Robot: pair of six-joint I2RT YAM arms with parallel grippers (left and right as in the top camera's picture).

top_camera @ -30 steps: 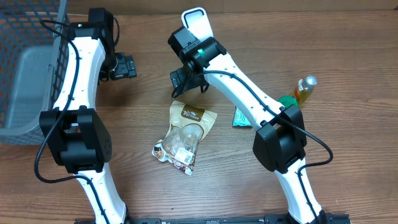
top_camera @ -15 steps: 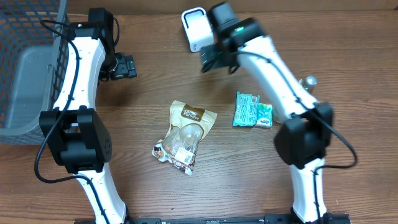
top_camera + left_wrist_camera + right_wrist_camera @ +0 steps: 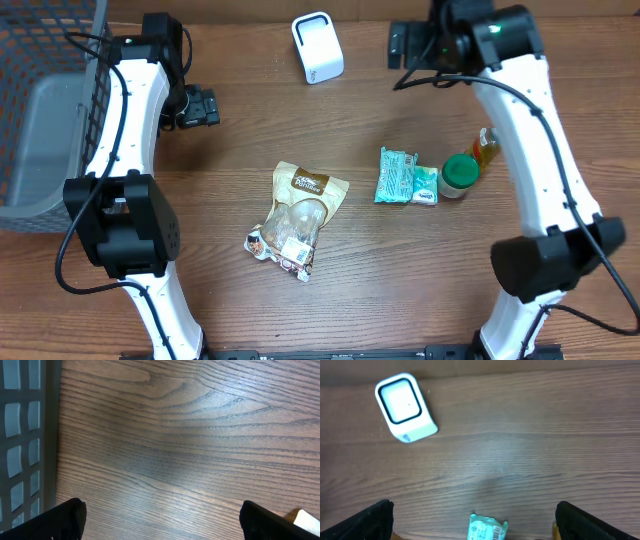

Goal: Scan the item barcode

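The right gripper (image 3: 402, 45) is being held wide open and empty, just right of the white barcode scanner (image 3: 318, 47). The teal packet (image 3: 405, 177), judged to be the item, is lying flat on the robot's side of the scanner and off to the scanner's right, so the right arm is being judged the nearer. The left gripper (image 3: 200, 107), also open and empty, is being held left of the scanner. In the right wrist view the packet is being cut off; only its barcode end is being shown.

White-shelled left arm (image 3: 125, 100) and right arm (image 3: 535, 140), black joint housings, black cables running alongside, green light on right wrist.
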